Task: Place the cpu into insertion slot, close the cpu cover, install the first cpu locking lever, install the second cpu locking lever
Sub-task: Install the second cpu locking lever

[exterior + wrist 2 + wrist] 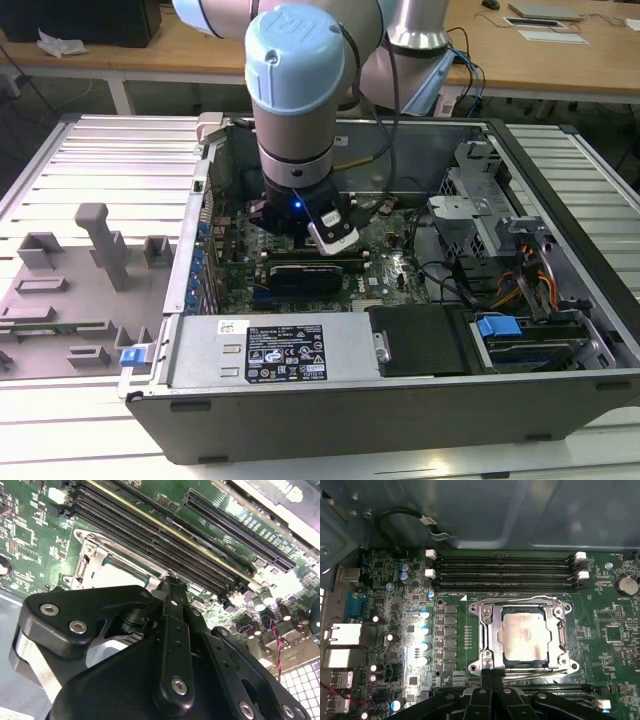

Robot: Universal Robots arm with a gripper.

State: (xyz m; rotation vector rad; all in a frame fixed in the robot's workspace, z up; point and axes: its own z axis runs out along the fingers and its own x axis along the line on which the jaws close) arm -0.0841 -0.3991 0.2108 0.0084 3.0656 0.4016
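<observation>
Open computer case [560, 300], arm lowered onto the motherboard [385, 262].
First wrist view: cpu [526, 636], silvery-beige, seated in the insertion slot [524, 662] under the closed cpu cover [490, 635], memory slots [505, 571] beyond; gripper [492, 676] with fingertips [486, 674] pressed together at the cover's near edge. Second wrist view: linkage [175, 645] above the socket.

Exterior view high over case [400, 400], both wrist views near motherboard [455, 645]
</observation>
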